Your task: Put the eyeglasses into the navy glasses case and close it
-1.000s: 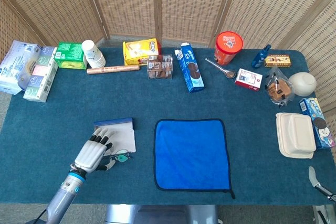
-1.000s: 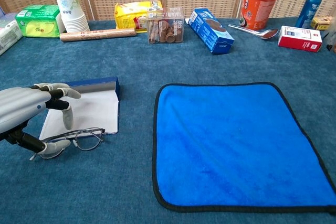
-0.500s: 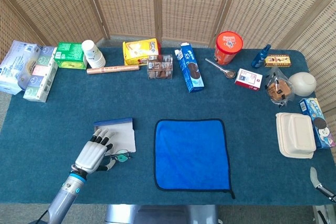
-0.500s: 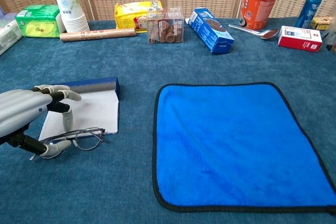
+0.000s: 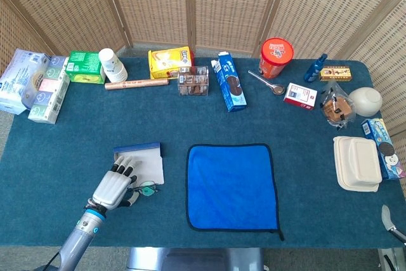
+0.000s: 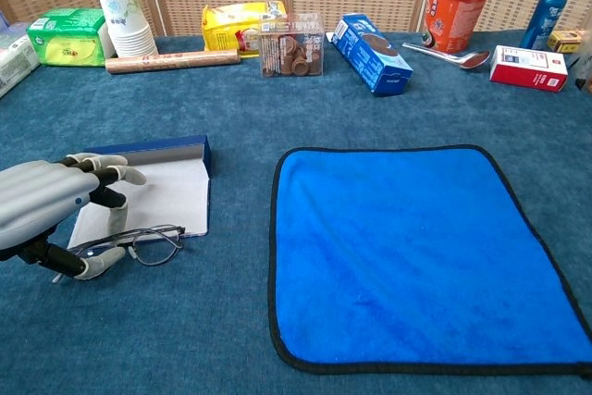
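The thin wire-framed eyeglasses [image 6: 148, 244] lie on the blue-carpeted counter [image 6: 277, 90] at the near edge of the open navy glasses case [image 6: 157, 187], their left end between the still-open fingers of the grey left hand [image 6: 51, 215].

Staged test area, not a home: tabletop [image 5: 76, 138] covered in blue carpet, woven folding screens [image 5: 228, 4] behind, assorted packaged groceries [image 5: 228, 84] lined along the far edge.
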Robot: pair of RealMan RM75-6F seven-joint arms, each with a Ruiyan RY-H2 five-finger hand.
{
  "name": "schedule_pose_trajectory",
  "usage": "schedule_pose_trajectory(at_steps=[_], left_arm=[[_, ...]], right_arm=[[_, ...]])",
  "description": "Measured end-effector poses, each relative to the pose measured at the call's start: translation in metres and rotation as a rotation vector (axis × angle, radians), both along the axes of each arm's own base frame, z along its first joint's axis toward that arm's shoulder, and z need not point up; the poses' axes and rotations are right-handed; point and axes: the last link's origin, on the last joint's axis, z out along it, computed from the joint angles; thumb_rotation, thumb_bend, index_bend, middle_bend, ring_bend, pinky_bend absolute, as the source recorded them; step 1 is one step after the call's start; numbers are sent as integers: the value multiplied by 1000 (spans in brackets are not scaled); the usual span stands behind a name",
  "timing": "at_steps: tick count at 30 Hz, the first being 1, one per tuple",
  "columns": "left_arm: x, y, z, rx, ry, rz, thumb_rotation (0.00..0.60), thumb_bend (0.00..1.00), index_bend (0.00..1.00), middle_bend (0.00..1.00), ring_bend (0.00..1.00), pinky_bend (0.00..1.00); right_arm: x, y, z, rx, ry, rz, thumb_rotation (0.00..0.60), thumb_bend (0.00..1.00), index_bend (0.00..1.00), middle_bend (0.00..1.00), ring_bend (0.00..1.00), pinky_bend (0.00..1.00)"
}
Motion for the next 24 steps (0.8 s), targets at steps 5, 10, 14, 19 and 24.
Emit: schedule_pose_trajectory(at_steps=[5, 10, 14, 19, 24], left_arm=[[1, 0, 2, 6, 2, -3, 414, 392, 566, 151, 0, 32], [0, 1, 2, 10, 6, -5, 420, 405, 591, 155, 0, 33], [-1, 2, 1, 10, 10, -2, 413, 413, 590, 154, 0, 33], [-2, 5, 1, 9, 38, -6, 416, 419, 574, 138, 0, 33], [2, 11, 3, 20, 41, -16, 418, 437, 583, 146, 0, 33]], right_arm=[[-1, 0, 0, 1, -5, 2, 338, 371, 54, 126, 0, 99], [-1, 0, 0, -2, -9, 3, 340, 369, 51, 125, 0, 100], [-2, 2, 1, -9, -14, -1, 341, 370, 49, 125, 0, 100], [-3, 5, 2, -12, -19, -2, 338, 368, 48, 125, 0, 101], [-1, 5, 3, -13, -19, 4, 337, 369, 47, 125, 0, 101]])
